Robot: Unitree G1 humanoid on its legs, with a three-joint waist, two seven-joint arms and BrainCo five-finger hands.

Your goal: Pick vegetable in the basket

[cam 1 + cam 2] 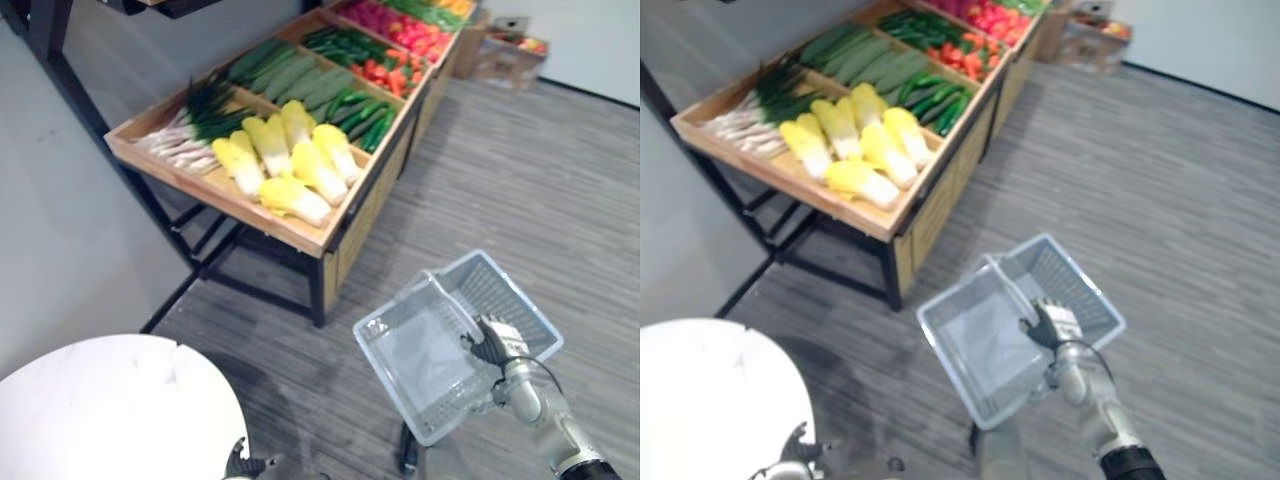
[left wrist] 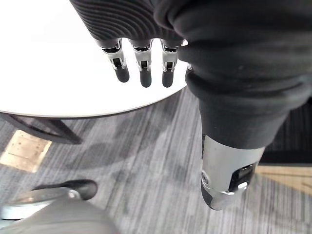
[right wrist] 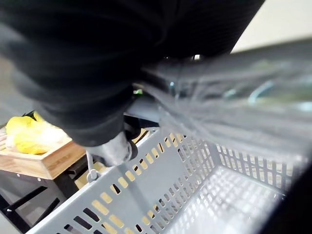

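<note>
A pale grey plastic basket (image 1: 420,350) hangs tilted above the carpet at the lower right, with nothing in it. My right hand (image 1: 493,343) is shut on its handle at the middle of the basket; in the right wrist view the basket's slotted wall (image 3: 161,170) shows just past the hand. A wooden stand (image 1: 300,232) ahead on the left holds yellow-white cabbages (image 1: 290,160), green onions (image 1: 195,125), cucumbers (image 1: 290,75) and green peppers (image 1: 360,110). My left hand (image 2: 141,68) hangs open by the edge of a white round table, fingers straight, holding nothing.
The white round table (image 1: 110,400) stands at the lower left. The stand's black metal legs (image 1: 318,290) reach the floor between the table and the basket. Red and orange vegetables (image 1: 390,70) fill its far bins. A cardboard box (image 1: 510,55) sits beyond it. Grey carpet lies to the right.
</note>
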